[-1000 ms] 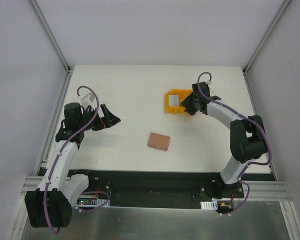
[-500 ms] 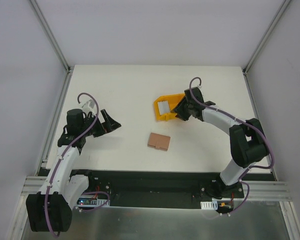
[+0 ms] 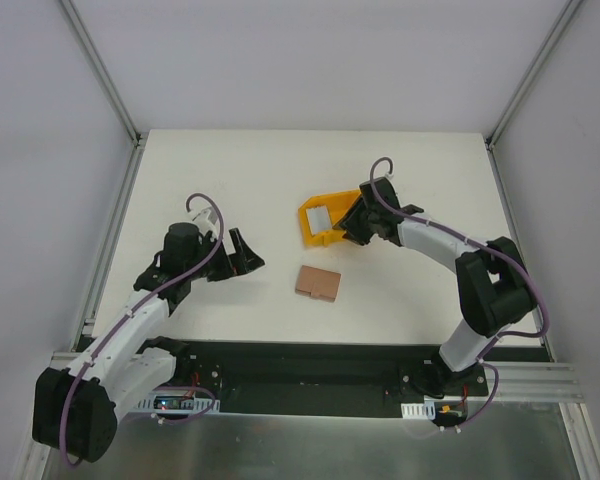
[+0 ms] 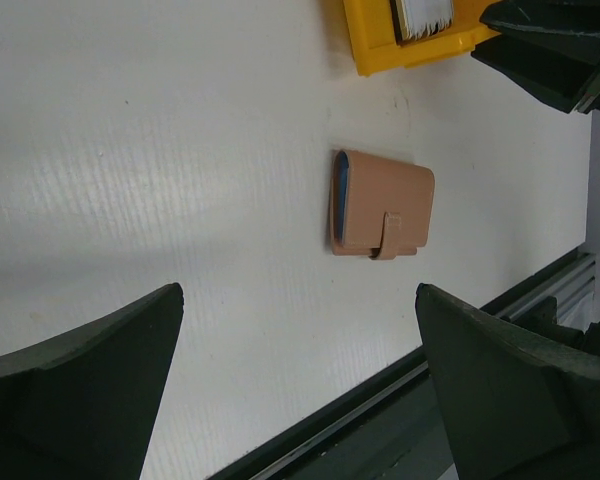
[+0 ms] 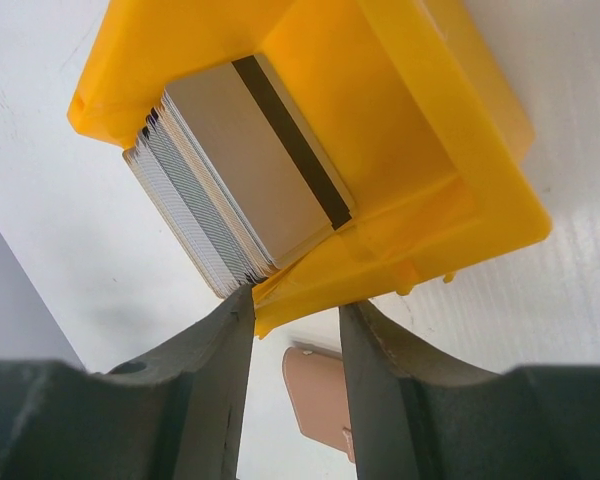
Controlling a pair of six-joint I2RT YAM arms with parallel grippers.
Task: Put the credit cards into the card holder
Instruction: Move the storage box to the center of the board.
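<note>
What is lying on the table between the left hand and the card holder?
Nothing. Only bare white table separates the open left hand from the card holder, as the top view shows.

White table [image 3: 230,180] holds yellow bin [image 3: 308,230], card holder [image 3: 317,283].

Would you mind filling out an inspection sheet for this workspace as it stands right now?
Surface: white table, no spills seen.
Job's things: credit cards stacked in the yellow bin; card holder closed, lying flat, apart from the bin.
Clutter: nothing seen.
Grippers: right gripper jaws partly open at the bin's wall; left gripper jaws wide open, empty, above the table.
Cables: purple cables looped along both arms.
Surroundings: grey walls, metal frame posts.
</note>
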